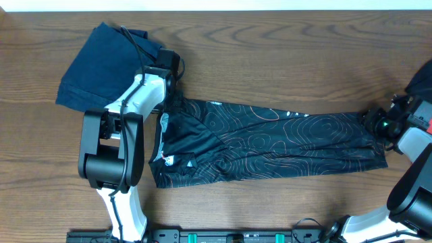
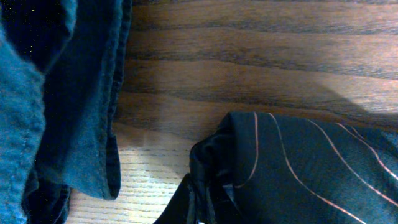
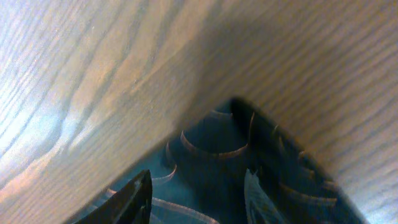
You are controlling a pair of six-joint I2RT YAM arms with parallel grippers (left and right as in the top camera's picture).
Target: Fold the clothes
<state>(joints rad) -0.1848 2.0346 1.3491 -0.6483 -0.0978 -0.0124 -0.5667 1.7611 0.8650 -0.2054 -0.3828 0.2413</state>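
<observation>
We see the black jersey stretched left to right across the middle of the table. At its right end the right gripper stands half open over the corner. At its far-left corner the left gripper is closed, seemingly pinching fabric. Just beyond lies a navy denim garment.

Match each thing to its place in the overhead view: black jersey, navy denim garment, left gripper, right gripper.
Things:
1. black jersey
2. navy denim garment
3. left gripper
4. right gripper

Places:
a. at the jersey's right end
b. stretched lengthwise across the middle
c. at the jersey's upper left corner
d. lying folded at the upper left of the view

Pairs: 1-b, 2-d, 3-c, 4-a
</observation>
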